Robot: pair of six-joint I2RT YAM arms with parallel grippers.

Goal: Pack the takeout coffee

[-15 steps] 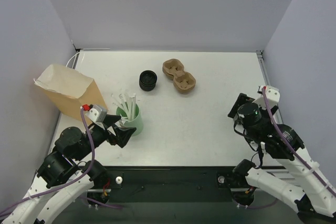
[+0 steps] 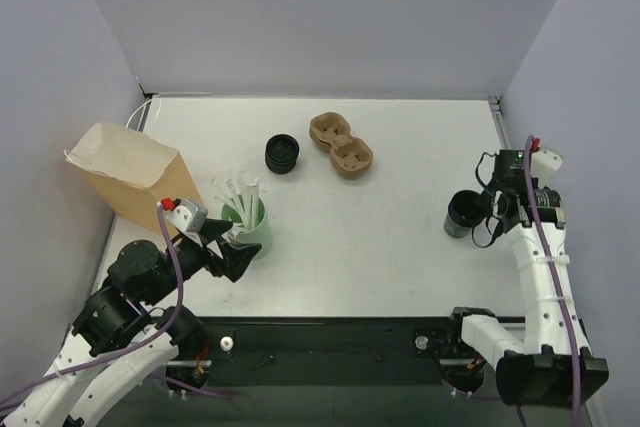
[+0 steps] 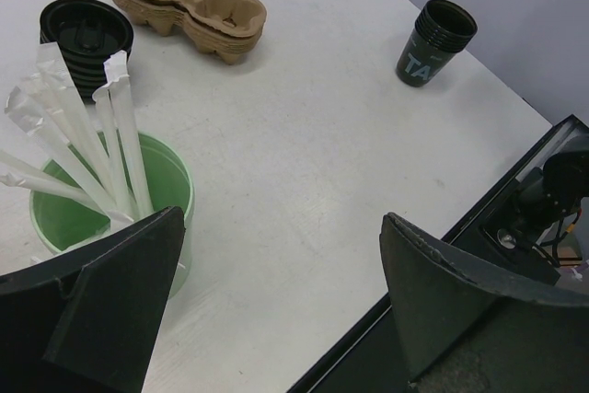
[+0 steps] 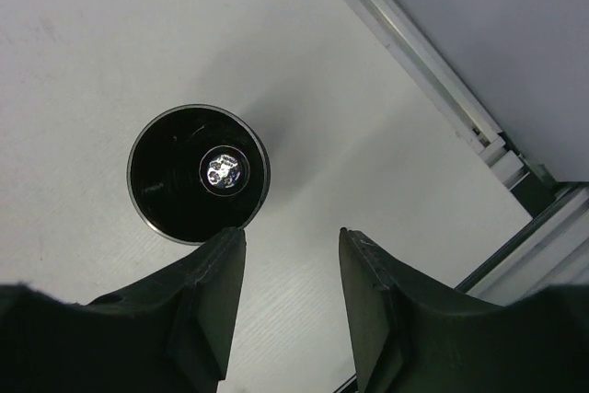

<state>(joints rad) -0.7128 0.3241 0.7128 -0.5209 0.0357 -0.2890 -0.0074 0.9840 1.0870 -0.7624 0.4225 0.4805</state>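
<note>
"Where is the coffee (image 2: 282,153)?"
"By the right edge, near the right hand. Nothing holds it."
"The hands?"
"Left hand (image 3: 281,227) gapes wide, right hand (image 4: 290,255) is closing, both empty. Right is near the lidless cup (image 4: 198,172). I think one must reach the coffee next."

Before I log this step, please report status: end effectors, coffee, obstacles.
Left end effector open, at green straw cup. Right end effector closing, near lidless black cup. Takeout coffee untouched near right end effector. Nothing blocking it.
</note>
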